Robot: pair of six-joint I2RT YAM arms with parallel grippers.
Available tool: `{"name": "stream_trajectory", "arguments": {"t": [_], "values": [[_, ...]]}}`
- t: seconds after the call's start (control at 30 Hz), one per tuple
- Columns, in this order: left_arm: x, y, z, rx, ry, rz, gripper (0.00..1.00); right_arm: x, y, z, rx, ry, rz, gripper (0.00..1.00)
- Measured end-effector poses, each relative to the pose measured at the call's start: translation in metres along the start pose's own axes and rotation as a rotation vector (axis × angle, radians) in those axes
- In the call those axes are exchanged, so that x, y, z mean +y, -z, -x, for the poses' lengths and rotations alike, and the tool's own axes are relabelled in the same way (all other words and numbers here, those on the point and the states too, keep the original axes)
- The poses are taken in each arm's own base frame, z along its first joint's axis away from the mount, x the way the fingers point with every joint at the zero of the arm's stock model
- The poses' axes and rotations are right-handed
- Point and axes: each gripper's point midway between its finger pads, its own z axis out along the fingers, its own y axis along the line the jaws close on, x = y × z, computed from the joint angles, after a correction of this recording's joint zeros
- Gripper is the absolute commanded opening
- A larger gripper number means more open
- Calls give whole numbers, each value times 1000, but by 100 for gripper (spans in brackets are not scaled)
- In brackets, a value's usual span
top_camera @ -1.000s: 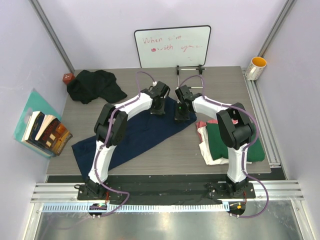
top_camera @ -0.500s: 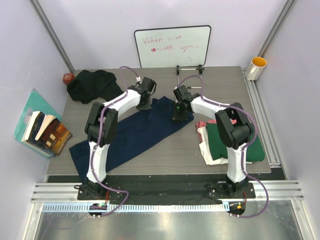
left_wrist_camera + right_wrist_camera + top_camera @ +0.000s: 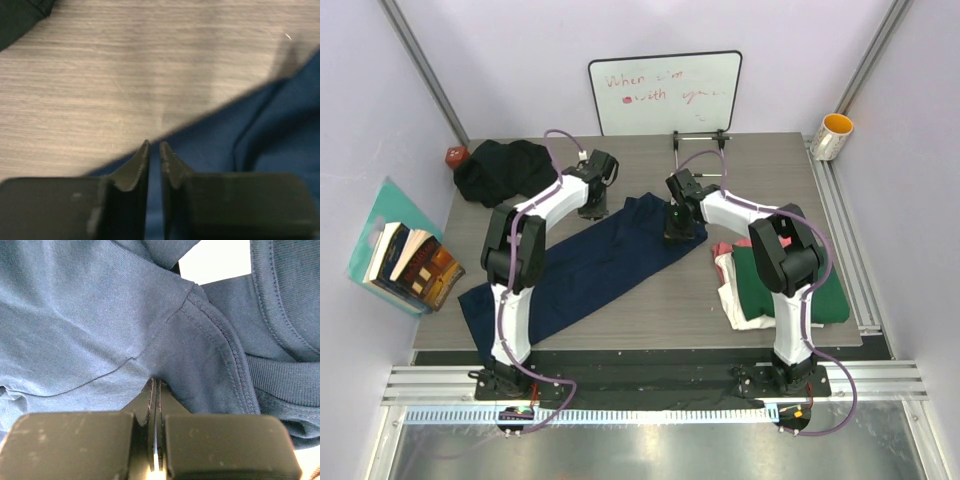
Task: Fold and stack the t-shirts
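**Navy t-shirt lies slantwise, right gripper pinching its far end**

Nearest, at the left near edge of the table (image 3: 760,170), lies one end of the navy t-shirt (image 3: 580,265). It runs diagonally away toward the far centre.

To the right, beside the right arm, sits a pile. The dark green t-shirt (image 3: 752,275) is on top of the cream-white t-shirt (image 3: 745,315). The pink-red t-shirt (image 3: 723,247) shows at the pile's far left corner.

Farther in, the right gripper (image 3: 155,382) is clamped on a fold of the navy cloth at the shirt's far right end. Its fingers are pressed together, with a seam running up to their tips.

To its left, the left gripper (image 3: 154,147) sits at the far left edge of the same shirt. Its fingers are parted by a thin slit, with the tips over the hem where cloth meets bare wood. Navy cloth shows between them.

In the far left corner the black t-shirt (image 3: 505,172) lies crumpled, apart from the navy one. The whiteboard (image 3: 665,92) stands against the far wall.
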Motion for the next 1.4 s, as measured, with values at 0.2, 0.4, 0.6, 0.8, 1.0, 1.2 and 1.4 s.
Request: {"name": "stream_trajectory", "arguments": {"t": [0.2, 0.4, 0.6, 0.8, 1.0, 1.2, 1.4], "values": [[5, 33, -4, -11, 15, -41, 29, -2, 0, 2, 15, -8, -20, 1], [25, 61, -56, 56, 1, -63, 22, -4, -6, 19, 26, -21, -46, 1], [42, 74, -126, 197, -25, -87, 8, -6, -17, 58, -12, -16, -77, 1], [51, 87, -164, 281, -27, -105, 0, 4, -31, 90, -50, -4, -51, 1], [54, 77, -202, 399, -48, -79, 0, 30, -49, 120, -90, 12, 46, 1], [47, 79, -211, 424, -89, -80, 0, 61, -66, 145, -131, 8, 174, 1], [35, 81, -214, 473, -126, -85, 0, 80, -75, 157, -156, -36, 269, 11]]}}
